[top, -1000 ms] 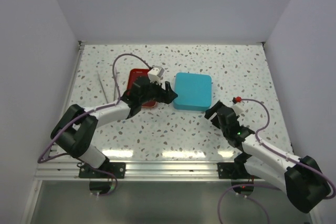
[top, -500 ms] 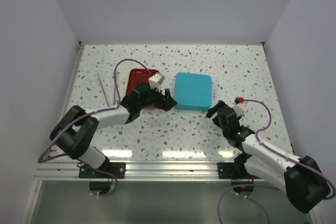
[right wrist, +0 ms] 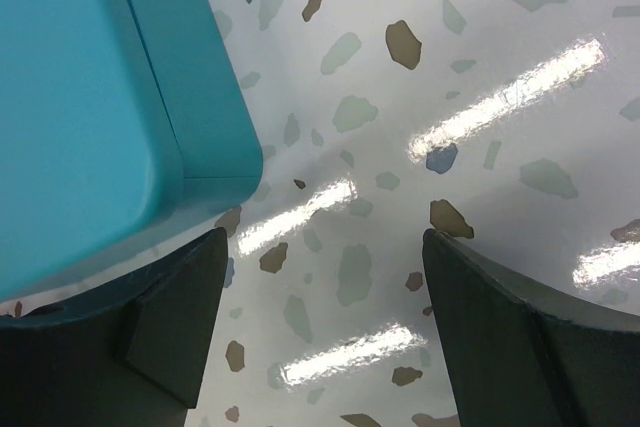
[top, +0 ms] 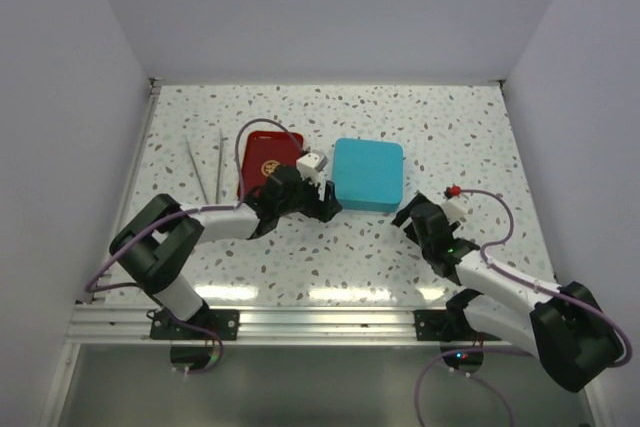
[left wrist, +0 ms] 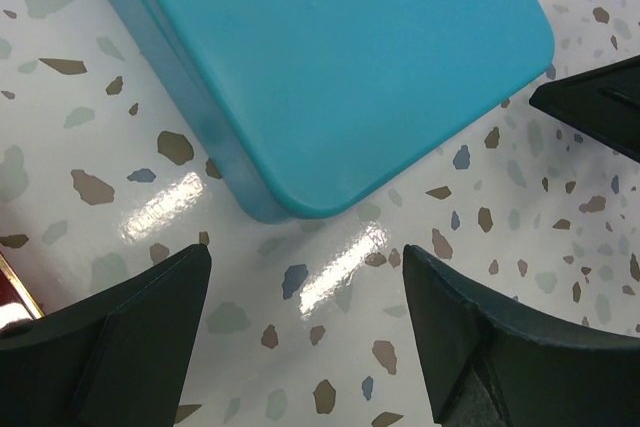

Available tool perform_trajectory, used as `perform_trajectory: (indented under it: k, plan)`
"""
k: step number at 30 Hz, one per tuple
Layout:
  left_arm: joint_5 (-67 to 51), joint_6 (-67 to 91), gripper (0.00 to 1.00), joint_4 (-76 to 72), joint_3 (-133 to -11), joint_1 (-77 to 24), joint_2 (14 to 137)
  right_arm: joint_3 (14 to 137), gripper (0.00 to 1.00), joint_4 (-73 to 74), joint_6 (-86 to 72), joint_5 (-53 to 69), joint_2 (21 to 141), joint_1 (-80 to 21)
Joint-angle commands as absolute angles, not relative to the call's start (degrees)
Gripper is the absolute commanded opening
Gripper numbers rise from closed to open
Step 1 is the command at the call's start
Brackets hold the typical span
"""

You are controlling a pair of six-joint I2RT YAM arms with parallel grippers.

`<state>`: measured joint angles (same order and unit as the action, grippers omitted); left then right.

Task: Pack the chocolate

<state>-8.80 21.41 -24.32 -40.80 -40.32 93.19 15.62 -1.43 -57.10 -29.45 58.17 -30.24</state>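
Note:
No chocolate pieces show in any view. The teal square tin (top: pixel 367 174) sits closed in the middle of the table, lid on. The red tray (top: pixel 266 160) with a gold emblem lies to its left. My left gripper (top: pixel 328 204) is open and empty, low over the table by the tin's near-left corner. In the left wrist view the tin (left wrist: pixel 320 57) is just beyond the left gripper (left wrist: pixel 305 287). My right gripper (top: pixel 408 215) is open and empty by the tin's near-right corner. The right wrist view shows the tin (right wrist: pixel 90 107) at the left of the right gripper (right wrist: pixel 325 277).
Two thin pale sticks (top: pixel 205 167) lie left of the red tray. White walls close the table on three sides. A corner of the red tray (left wrist: pixel 12 299) shows at the left wrist view's left edge. A dark part of the right gripper (left wrist: pixel 600 112) shows at its right edge.
My left gripper has moved lower and slightly nearer, by the tin's near-left corner. The red tray is now mostly uncovered. The right arm has barely shifted.

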Motion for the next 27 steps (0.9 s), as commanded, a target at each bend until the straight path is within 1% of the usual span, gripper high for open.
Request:
perform_trajectory:
  k: [1, 21, 27]
  plan:
    - [-6.16, 19.78, 0.83, -24.79, -42.98, -40.69, 94.04, 16.08, 0.82, -5.01, -58.71, -32.52, 59.41, -29.8]
    - [-1.41, 19.42, 0.83, -23.21, -44.2, -41.84, 97.47, 13.8, 0.83, -17.39, -57.66, -32.08, 64.25, -28.57]
    - [-0.62, 19.77, 0.84, -22.77, -45.17, -41.84, 98.52, 13.62, 0.83, -18.63, -58.18, -31.73, 65.66, -28.48]
